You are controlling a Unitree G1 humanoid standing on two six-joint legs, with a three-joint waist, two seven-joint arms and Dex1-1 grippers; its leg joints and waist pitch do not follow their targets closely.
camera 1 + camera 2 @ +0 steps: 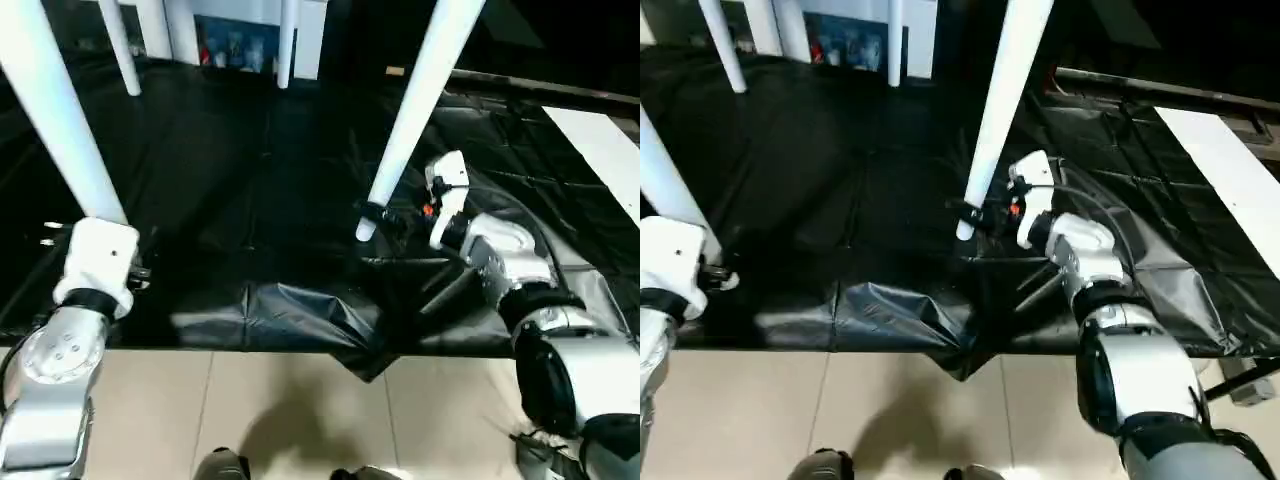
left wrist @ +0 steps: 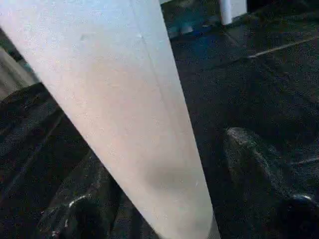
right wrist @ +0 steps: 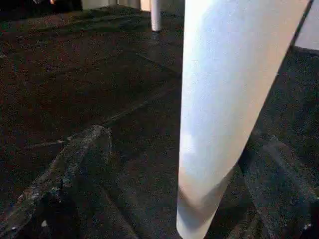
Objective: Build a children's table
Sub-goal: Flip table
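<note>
We have each gripper's fingers open astride a leg's foot, the right gripper (image 1: 385, 222) on the near right leg (image 1: 415, 110) and the left gripper (image 2: 169, 219) on the near left leg (image 1: 55, 110), both legs standing on the black sheet (image 1: 220, 180), so we should close evenly and keep both legs moving together.

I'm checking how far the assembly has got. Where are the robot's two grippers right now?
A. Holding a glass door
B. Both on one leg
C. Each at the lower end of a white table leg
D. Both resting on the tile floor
C: the left gripper and right gripper each sit at the narrow lower end of a separate white leg, above the black sheet.
</note>
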